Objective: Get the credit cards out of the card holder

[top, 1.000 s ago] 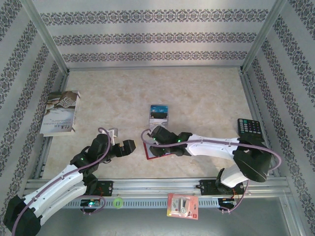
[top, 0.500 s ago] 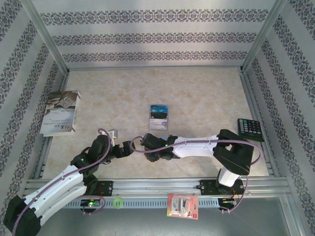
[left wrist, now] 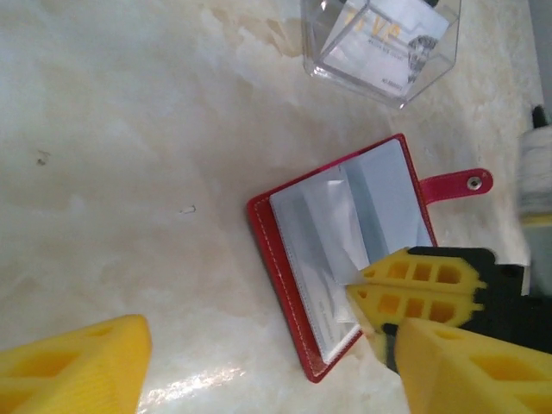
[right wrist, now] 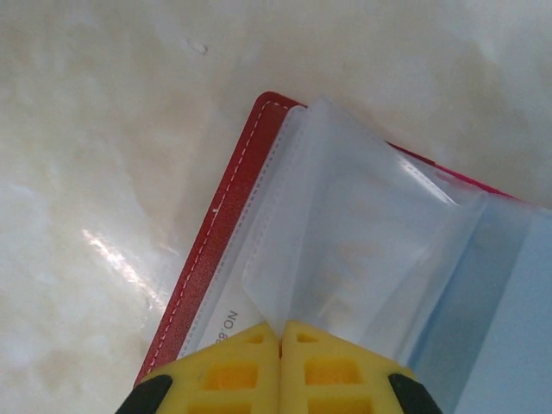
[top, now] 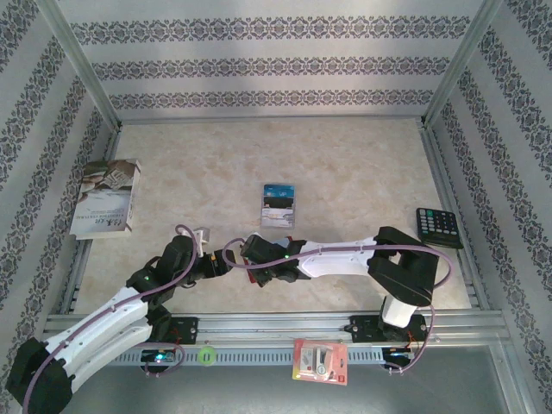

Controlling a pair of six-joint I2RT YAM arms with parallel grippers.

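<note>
The red card holder [left wrist: 285,259] lies open on the table, its clear pockets facing up and its snap tab [left wrist: 461,183] to the right. My right gripper [right wrist: 280,332] [left wrist: 358,295] is shut on the corner of one clear pocket leaf [right wrist: 362,250], lifting it off the page. Under that leaf a pale credit card printed "NO" [right wrist: 222,317] sits in its pocket. My left gripper [left wrist: 276,379] hovers open just short of the holder's near corner, with nothing between its fingers. In the top view only the right gripper is over the holder, with the left one just to its left.
A clear plastic stand [top: 279,205] [left wrist: 379,43] with a blue card stands just beyond the holder. A book [top: 105,196] lies at the far left and a black calculator [top: 440,226] at the right. A red-and-white blister pack [top: 320,360] rests on the front rail.
My right arm has folded in and swung its gripper left toward the left gripper, now covering the red holder in the top view. The left arm has barely moved.
</note>
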